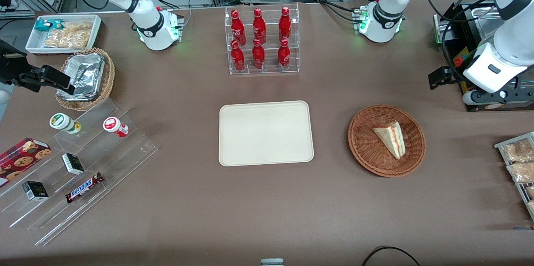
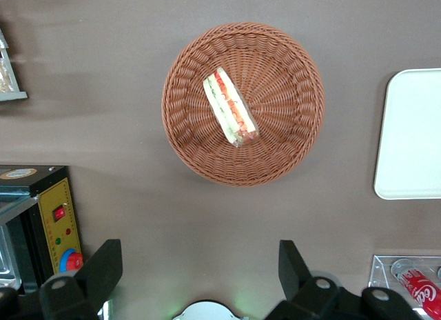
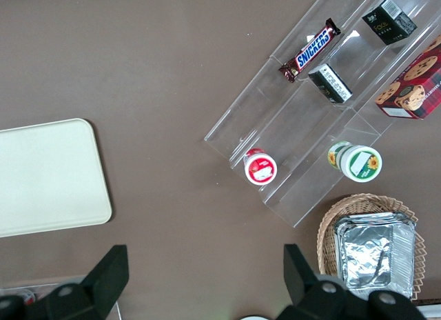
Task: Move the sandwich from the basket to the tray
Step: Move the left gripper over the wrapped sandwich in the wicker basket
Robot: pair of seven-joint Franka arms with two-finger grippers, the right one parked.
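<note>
Sandwich (image 1: 391, 138) lying in the basket (image 1: 363, 149), pickup not yet begun.
The claw (image 2: 200, 268) is hanging wide and empty, high above the counter (image 1: 267, 207); it is needing to descend over the wedge, then carry it to the tray (image 1: 265, 132).

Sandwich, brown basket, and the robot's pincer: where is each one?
sandwich (image 1: 391, 137): front view, on its pale bread face.
basket (image 1: 367, 154): front view, on its woven rim.
pincer (image 2: 200, 268): left wrist view, midway between its open fingertips, above the table.
</note>
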